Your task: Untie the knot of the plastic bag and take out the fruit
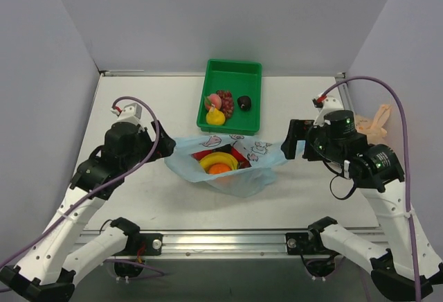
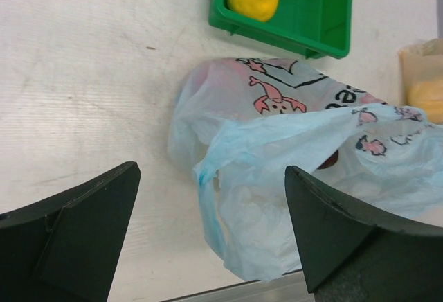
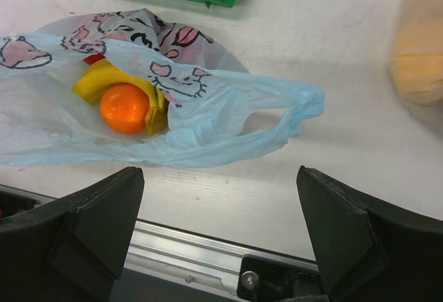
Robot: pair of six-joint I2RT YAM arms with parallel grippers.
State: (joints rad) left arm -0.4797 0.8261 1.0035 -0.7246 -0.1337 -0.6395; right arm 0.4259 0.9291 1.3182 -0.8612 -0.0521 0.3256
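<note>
Bag (image 1: pixel 242 177) lies untied, mouth open, on the worktop (image 1: pixel 138 108) towards its near edge; left claw (image 1: pixel 166 147) and right claw (image 1: pixel 293 140) both stand open, empty; advise pinning the rim, then lifting the orange (image 3: pixel 125 108) first.

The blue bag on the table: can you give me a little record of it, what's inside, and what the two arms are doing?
bag: plastic bag, light blue, lying open, no knot seen
handle loop: loose on the table
inside: banana and orange
left jaws: wide open, empty, beside the bag
right jaws: wide open, empty, beside the bag
behind: green tray with other toy fruit
</note>
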